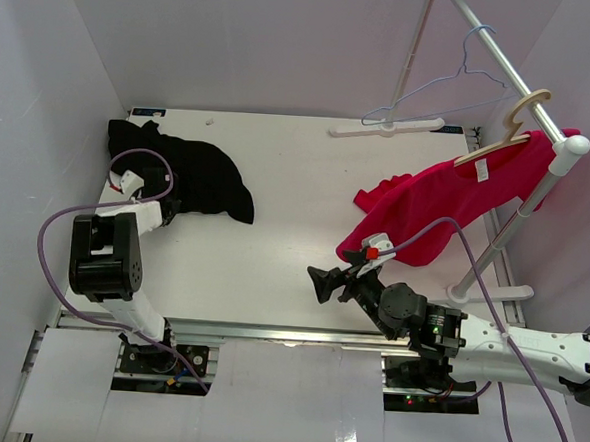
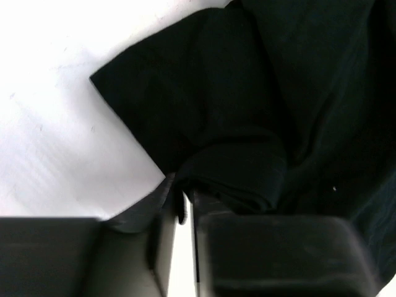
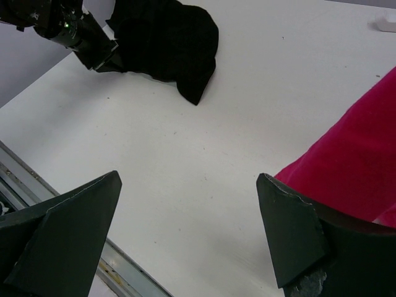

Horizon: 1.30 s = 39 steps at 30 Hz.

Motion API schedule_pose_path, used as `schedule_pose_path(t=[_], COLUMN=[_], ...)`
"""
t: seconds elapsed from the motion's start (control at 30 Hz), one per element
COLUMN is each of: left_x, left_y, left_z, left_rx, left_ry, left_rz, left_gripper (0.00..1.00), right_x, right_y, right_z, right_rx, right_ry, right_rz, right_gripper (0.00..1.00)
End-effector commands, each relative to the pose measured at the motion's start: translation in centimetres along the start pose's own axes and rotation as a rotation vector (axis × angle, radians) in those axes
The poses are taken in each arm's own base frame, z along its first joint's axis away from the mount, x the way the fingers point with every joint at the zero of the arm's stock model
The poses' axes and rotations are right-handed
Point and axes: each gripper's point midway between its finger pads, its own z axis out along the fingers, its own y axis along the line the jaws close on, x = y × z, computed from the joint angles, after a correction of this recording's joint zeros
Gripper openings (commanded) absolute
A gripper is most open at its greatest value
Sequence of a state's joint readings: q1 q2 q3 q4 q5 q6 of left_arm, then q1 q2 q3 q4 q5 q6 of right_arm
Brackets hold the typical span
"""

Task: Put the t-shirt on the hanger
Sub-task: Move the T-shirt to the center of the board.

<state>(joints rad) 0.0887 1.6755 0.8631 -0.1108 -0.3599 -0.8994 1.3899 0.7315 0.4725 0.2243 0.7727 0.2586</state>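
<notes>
The black t-shirt (image 1: 193, 175) lies crumpled at the table's far left; it also shows in the left wrist view (image 2: 247, 111) and the right wrist view (image 3: 167, 43). My left gripper (image 1: 165, 210) sits at its near edge, its jaws almost together with a fold of black cloth pinched at the tips (image 2: 180, 199). The light-blue wire hanger (image 1: 454, 85) hangs by its hook from the rack rail at the back right. My right gripper (image 1: 326, 283) is wide open and empty (image 3: 189, 229) above bare table near the front middle.
A white clothes rack (image 1: 505, 64) stands on the right, its feet on the table (image 1: 491, 291). A pale wooden hanger (image 1: 501, 133) on its rail carries a red shirt (image 1: 437, 195) that drapes onto the table beside my right gripper (image 3: 352, 161).
</notes>
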Motion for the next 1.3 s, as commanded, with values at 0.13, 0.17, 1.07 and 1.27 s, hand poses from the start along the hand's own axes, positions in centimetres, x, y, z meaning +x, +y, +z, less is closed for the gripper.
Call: schedule_pose_path(t=[0.13,0.17,1.07,1.27], left_x=[1.0,2.9,13.2,15.2], left_y=[-6.4,-8.6,-8.4,-6.2], left_z=[-5.2,-7.7,-24.1,-23.9], left_rx=[0.315,0.403,0.642,0.682], left_ry=[0.102,0.124,0.112,0.184], left_rz=[-0.002,0.083,0.519,0.600], left_gripper=[0.00,0.00,0.79,0.74], right_x=[-1.3,-1.4,-1.8,-1.9], right_y=[0.0,-0.2,-1.1,-0.9], right_z=[-0.3,-0.3,-0.5,-0.6], right_rx=[0.008,0.015,0.052,0.044], right_ry=[-0.035,-0.034,-0.051,-0.050], right_rz=[0.037,0.036,0.027,0.027], right_gripper=[0.97,0.97,0.96,0.96])
